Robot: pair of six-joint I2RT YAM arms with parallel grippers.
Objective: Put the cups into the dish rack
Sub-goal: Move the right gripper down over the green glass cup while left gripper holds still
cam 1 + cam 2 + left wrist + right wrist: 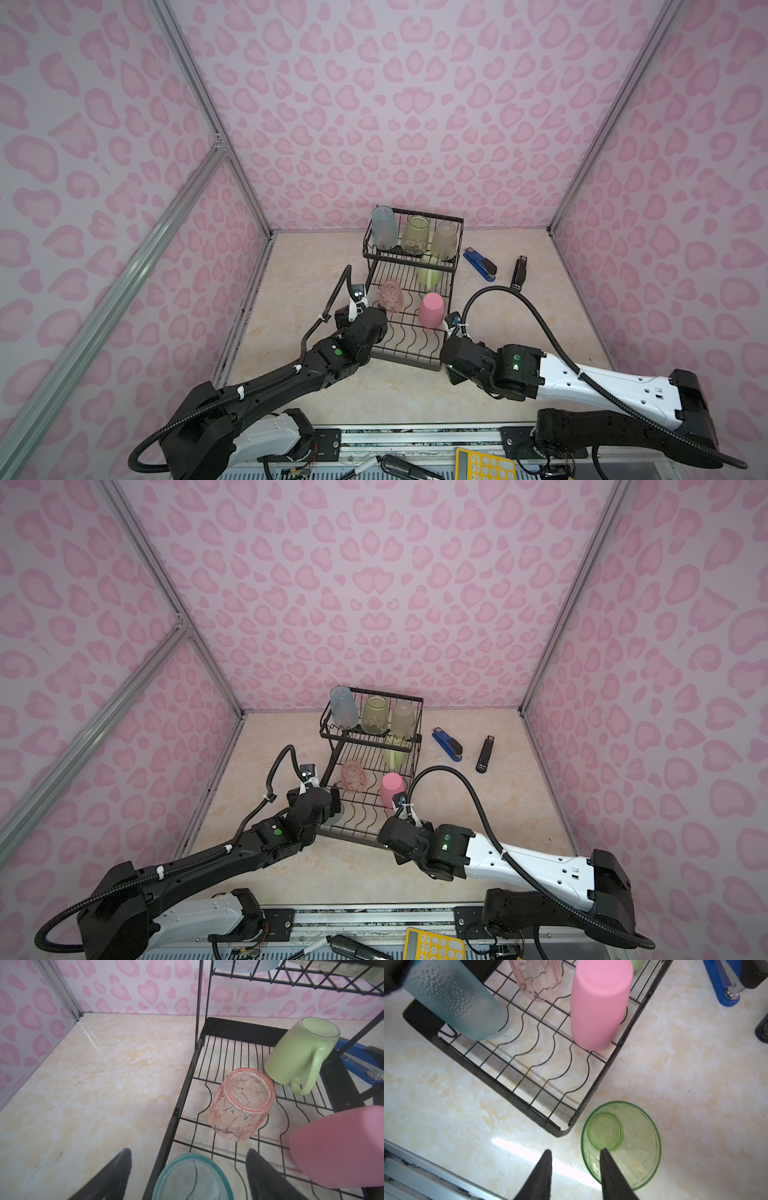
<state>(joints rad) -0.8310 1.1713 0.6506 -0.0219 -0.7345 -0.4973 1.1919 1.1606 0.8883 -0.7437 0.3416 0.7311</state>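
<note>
The black wire dish rack stands mid-table. A teal cup sits upside down in its near left corner, and my left gripper stands open around it, fingers clear of it. Upside down on the lower tray are a translucent pink cup, a solid pink cup and a pale-green mug. The raised basket holds blue, green and beige cups. A green cup stands upright on the table by the near right corner. My right gripper is part open above it, no finger inside yet.
A blue stapler and a black stapler lie on the table right of the rack. A yellow calculator lies on the front rail. Pink patterned walls close in the table on three sides.
</note>
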